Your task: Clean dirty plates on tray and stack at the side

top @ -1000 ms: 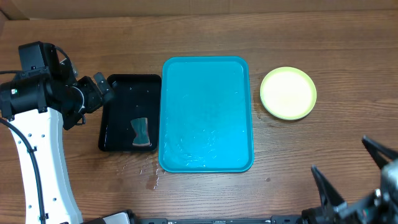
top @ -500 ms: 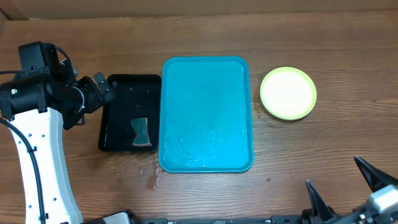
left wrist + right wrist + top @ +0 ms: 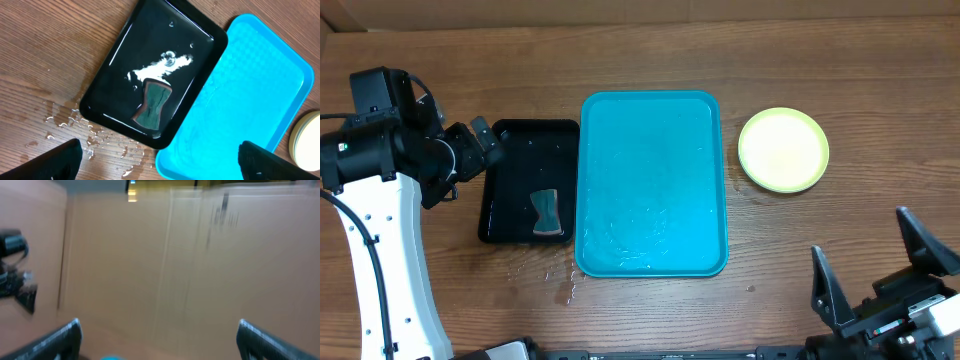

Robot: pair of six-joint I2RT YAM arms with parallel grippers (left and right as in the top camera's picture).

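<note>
Only the right gripper [image 3: 865, 245] has shifted since the earlier frames: at the lower right edge of the overhead view it has dipped and come back up, wrist housing now showing. Nothing else has moved. Its fingers stand wide apart and hold nothing, and its own camera gives only a blurred cardboard wall [image 3: 150, 255]. Over at the left, the left gripper [image 3: 485, 143] hangs beside the left end of the small black rectangular tray [image 3: 520, 150], fingers likewise spread and empty. Mid-table lies the large turquoise-blue rectangular plastic tray [image 3: 653, 150], wet-looking, no plate on it. To its right, apart from it, the pale yellow-green round plastic plate [image 3: 783, 150] sits on the brown wooden table [image 3: 820, 60]. Only its top face shows from above, so whether the other plates lie stacked beneath cannot be told. Judgement: cleaning and stacking look done or nearly so, and this reads as the right gripper moving in over the table. The next move likely calls only for the right gripper to come further in towards the plate. A dark green hourglass-shaped sponge [image 3: 548, 213] lies in the black tray, which holds a film of water. Water droplets [image 3: 563, 285] spot the wood by the trays' near corners. Nothing stands between the right gripper and the plate.
</note>
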